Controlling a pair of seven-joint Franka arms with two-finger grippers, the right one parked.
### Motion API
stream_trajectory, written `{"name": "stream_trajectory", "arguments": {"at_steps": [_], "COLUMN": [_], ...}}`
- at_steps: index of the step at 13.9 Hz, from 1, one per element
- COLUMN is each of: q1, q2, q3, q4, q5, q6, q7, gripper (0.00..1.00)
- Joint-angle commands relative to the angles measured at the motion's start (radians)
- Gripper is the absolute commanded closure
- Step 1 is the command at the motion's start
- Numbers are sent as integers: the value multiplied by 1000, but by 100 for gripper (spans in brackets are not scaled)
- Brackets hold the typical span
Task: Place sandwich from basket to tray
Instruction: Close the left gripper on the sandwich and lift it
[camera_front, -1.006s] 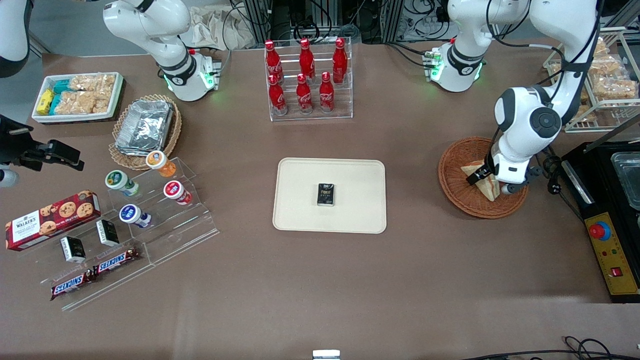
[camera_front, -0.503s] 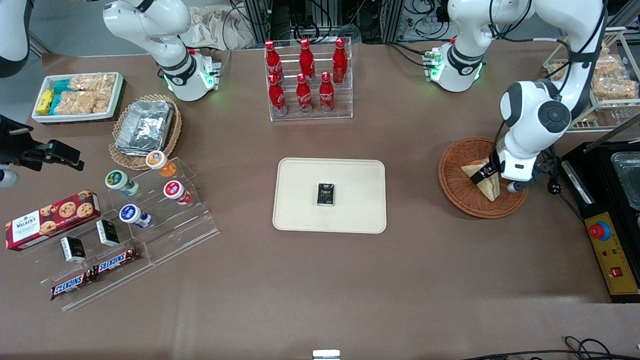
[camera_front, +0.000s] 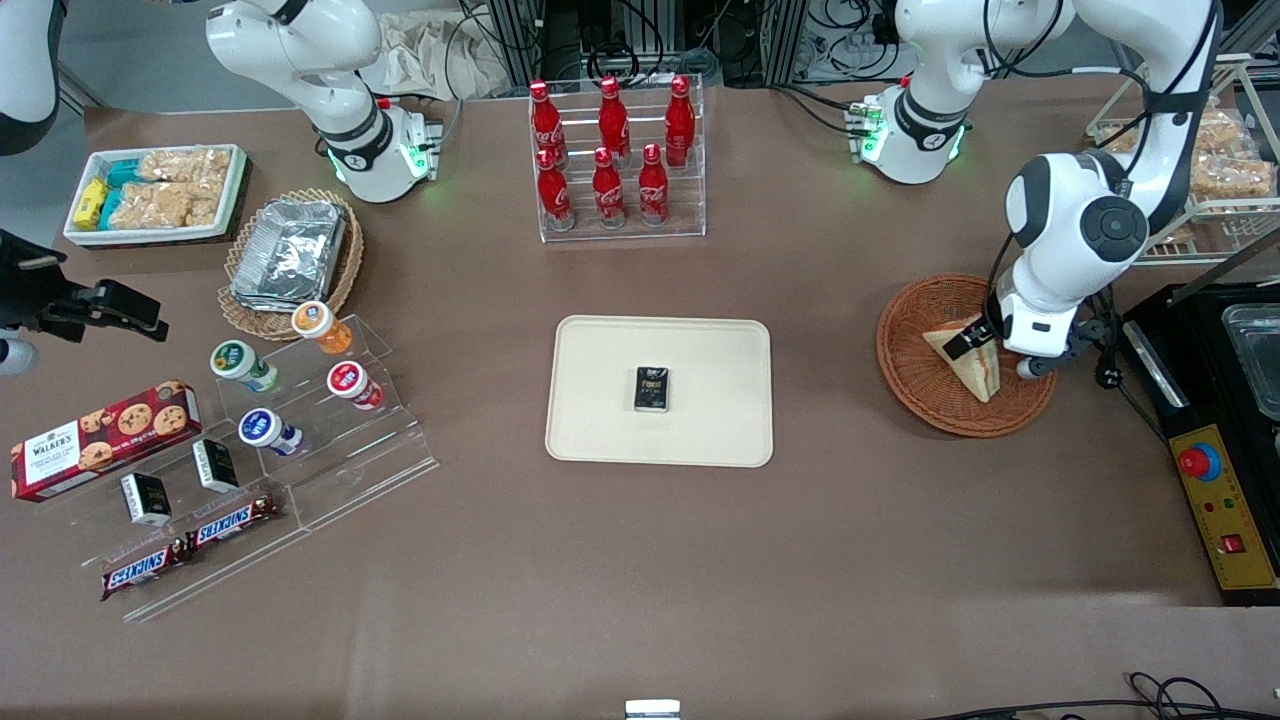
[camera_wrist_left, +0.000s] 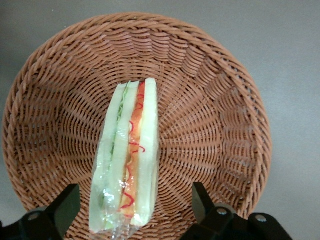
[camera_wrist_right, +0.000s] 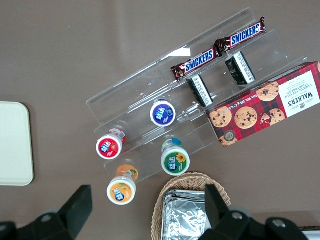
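Note:
The sandwich (camera_front: 968, 362) is a wrapped white-bread wedge standing on edge in the reddish-brown wicker basket (camera_front: 915, 375), toward the working arm's end of the table. In the left wrist view the sandwich (camera_wrist_left: 128, 155) shows its green and red-orange filling, with the basket (camera_wrist_left: 215, 115) all round it. My left gripper (camera_front: 985, 342) hangs over the basket, open, with one black finger (camera_wrist_left: 62, 207) on each side of the sandwich and gaps between pads and bread. The cream tray (camera_front: 610, 400) lies at the table's middle.
A small black packet (camera_front: 652, 389) lies on the tray. A clear rack of red bottles (camera_front: 612, 160) stands farther from the camera than the tray. A black machine with a yellow control panel (camera_front: 1225, 505) sits beside the basket.
My left gripper has risen and shifted slightly away from the camera over the basket. The sandwich has stayed in place in the basket.

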Motion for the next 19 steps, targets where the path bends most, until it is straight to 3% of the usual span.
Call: {"name": "stream_trajectory", "arguments": {"at_steps": [1, 7, 8, 10, 11, 12, 16, 19], "q1": [3, -3, -3, -5, -5, -5, -8, -6], "q2": [6, 97, 100, 118, 126, 126, 67, 30], "q3": [13, 13, 13, 13, 13, 13, 5, 4], "q4": [-7, -13, -13, -12, -12, -10, 19, 149], "q5": [39, 45, 44, 44, 42, 39, 47, 47], "q6": [-5, 83, 83, 92, 107, 109, 71, -159], "q7": [-19, -38, -39, -39, -41, -47, -65, 8], "gripper": [1, 2, 16, 64, 93, 100, 100, 100]}}
